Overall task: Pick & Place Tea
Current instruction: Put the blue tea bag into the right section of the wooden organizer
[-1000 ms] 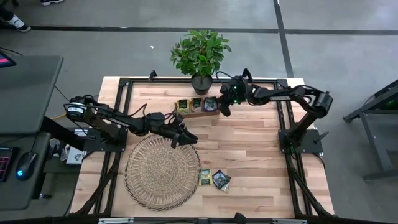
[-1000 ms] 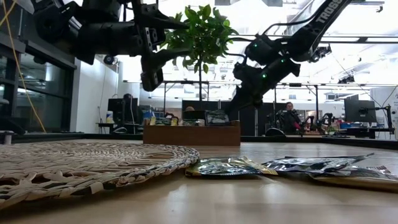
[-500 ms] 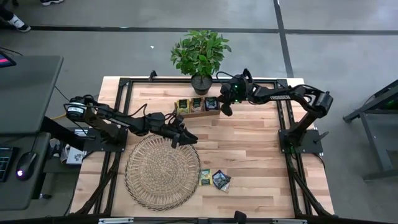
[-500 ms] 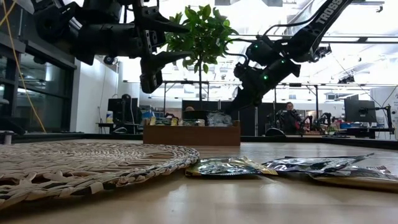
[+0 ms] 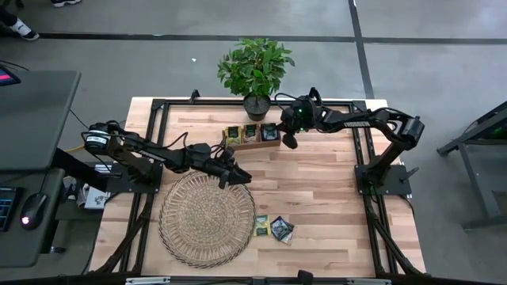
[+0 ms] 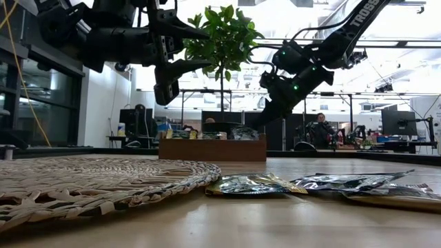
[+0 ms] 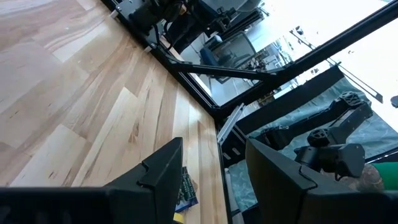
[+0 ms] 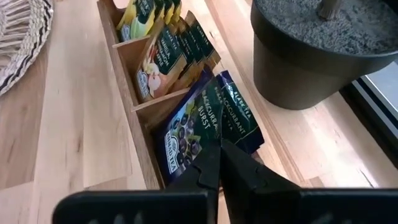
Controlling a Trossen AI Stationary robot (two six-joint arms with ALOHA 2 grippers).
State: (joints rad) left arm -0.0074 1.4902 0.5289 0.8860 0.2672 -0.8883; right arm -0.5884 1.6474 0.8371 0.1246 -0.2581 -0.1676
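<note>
the dark navy sachets point(image 8: 198, 122) in the end compartment of the wooden tray point(image 8: 138, 109) carry "blackcurrant" along one edge, and the front one reads "burst" beside a picture of berries. the pale sachets point(image 8: 163, 61) in the middle compartment bear vertical lettering that seems to end in "apple"; the rest is too small to read. in the low view, white letters "tros" run up the arm point(image 6: 353, 16) at about one o'clock. print on the sachets lying on the table point(image 6: 256, 184) cannot be read.
</note>
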